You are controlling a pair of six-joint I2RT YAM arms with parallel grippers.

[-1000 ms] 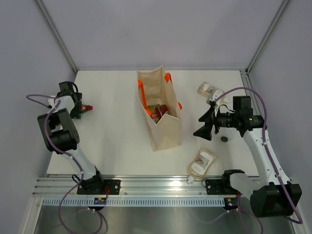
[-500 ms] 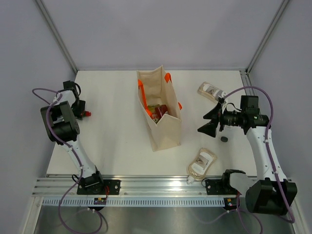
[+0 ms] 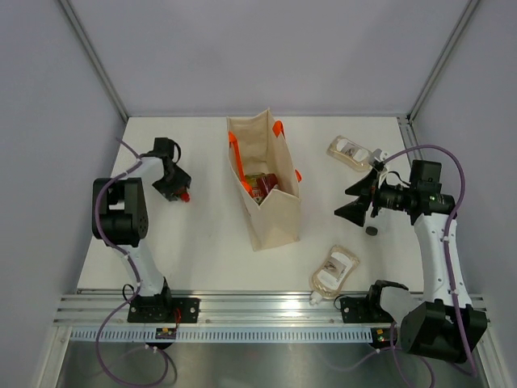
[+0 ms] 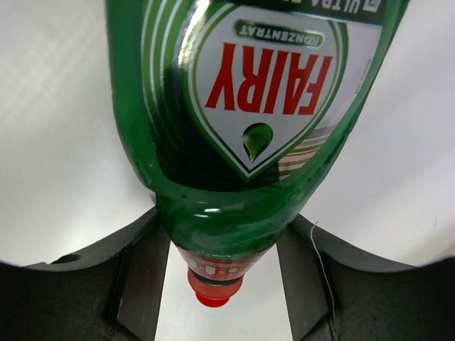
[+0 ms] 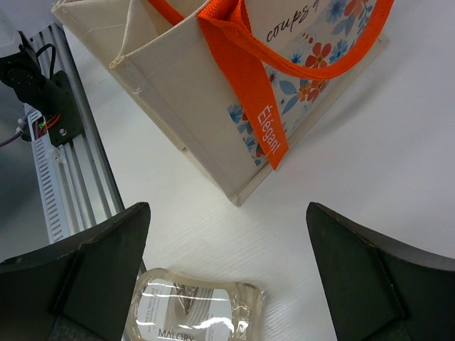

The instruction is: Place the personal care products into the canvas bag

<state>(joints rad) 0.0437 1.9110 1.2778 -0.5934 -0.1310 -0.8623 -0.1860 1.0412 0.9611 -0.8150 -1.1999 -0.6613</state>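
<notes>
**Left claw.** The left claw (image 3: pixel 176 191) pinches the green bottle (image 4: pixel 242 142). Its two fingers (image 4: pixel 138 273) press on either side of the bottle's shoulder, just above the neck.

**Bottle orientation.** In the left wrist view the bottle's long axis runs from the top of the frame to the bottom. The red cap (image 4: pixel 213 288) is at the lower end, between the fingers, and the label reads upside down. The body extends back from the fingertips toward the wrist camera. In the top view only the cap shows, at the claw's near-right edge, pointing toward the canvas bag (image 3: pixel 271 222).

**Bottle location.** The bottle is left of the bag and apart from it. Whether it touches the worktop (image 3: pixel 202 242) cannot be told.

**Bag.** The bag stands upright mid-worktop with its mouth open. A red item shows inside.

**Right claw.** The right claw (image 3: pixel 349 202) is spread wide and holds nothing. It sits right of the bag, between two refill pouches. The far pouch (image 3: pixel 349 151) and the near pouch (image 3: pixel 334 269) both lie flat.
</notes>
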